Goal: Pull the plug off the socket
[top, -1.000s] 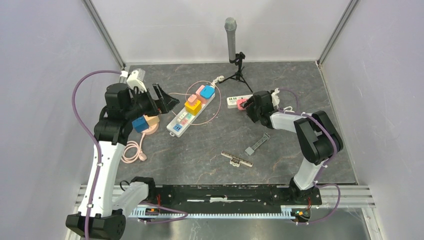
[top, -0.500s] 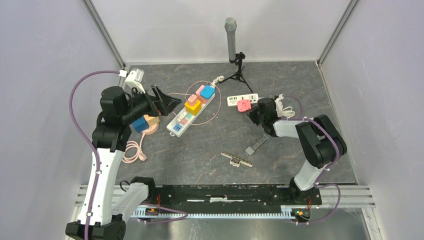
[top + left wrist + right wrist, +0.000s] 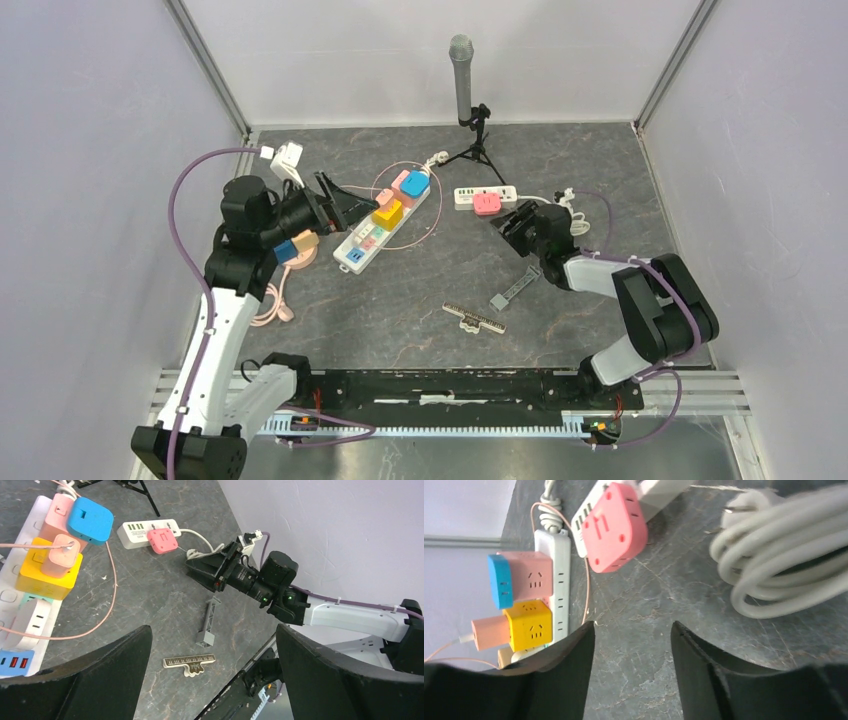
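Pink plug (image 3: pixel 616 527) sits in the small white strip (image 3: pixel 659 492), just ahead of the right gripper (image 3: pixel 631 627), fingers spread and empty. The top view adds the left gripper (image 3: pixel 350 205), likewise spread, beside the long strip (image 3: pixel 360 240).

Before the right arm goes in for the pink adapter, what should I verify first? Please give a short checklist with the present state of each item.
1. Right pincer open and empty: ok.
2. Pink adapter seated on the small white power strip: ok, not yet pulled.
3. Pink adapter lined up with the pincer gap: not ok. It lies up and left of the gap, apart from it.
4. Coiled white cable out of the way: cannot tell. It lies close on the right.
5. Small white power strip held down: not ok. Nothing presses on it.
6. Left pincer open and empty: ok, near the long power strip.
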Motion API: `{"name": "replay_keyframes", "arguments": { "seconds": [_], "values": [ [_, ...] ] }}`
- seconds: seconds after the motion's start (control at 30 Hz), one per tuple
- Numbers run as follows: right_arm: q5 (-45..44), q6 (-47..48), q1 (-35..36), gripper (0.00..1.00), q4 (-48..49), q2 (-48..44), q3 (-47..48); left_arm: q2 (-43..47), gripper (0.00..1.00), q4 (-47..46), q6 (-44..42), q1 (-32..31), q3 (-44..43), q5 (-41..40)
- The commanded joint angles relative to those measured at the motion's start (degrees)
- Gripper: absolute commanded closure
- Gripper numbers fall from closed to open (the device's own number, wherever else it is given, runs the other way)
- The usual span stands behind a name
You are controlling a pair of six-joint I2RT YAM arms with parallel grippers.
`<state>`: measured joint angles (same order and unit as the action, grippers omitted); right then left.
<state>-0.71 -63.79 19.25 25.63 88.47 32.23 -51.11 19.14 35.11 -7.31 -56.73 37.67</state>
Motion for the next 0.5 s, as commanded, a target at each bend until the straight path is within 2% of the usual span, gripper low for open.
{"name": "replay_keyframes", "arguments": {
  "seconds": [0.0,0.1,0.23,0.33,0.47],
  "values": [
    [4.66,0.48,-0.25,0.29,8.89,2.91,3.03,0.13,0.0,-4.81,3.94,-0.91,-0.01,1.53],
    [4.0,-4.26,-0.31,0.19,12.86,8.08,5.33,0.97,0.0,-4.83,4.62,-0.95,0.43,1.23],
    [4.71,-9.5,-0.35,0.18,13.69,15.58,10.14,2.53,0.0,-4.16,4.88,-1.04,0.92,-0.27],
    [3.68,-11.11,-0.35,0.23,15.36,18.84,12.11,2.86,0.0,-3.04,4.54,-1.04,0.49,-0.8],
    [2.91,-11.84,-0.56,0.34,17.36,20.97,13.33,3.24,0.0,-2.42,4.72,-1.04,0.46,-1.09]
  ]
}}
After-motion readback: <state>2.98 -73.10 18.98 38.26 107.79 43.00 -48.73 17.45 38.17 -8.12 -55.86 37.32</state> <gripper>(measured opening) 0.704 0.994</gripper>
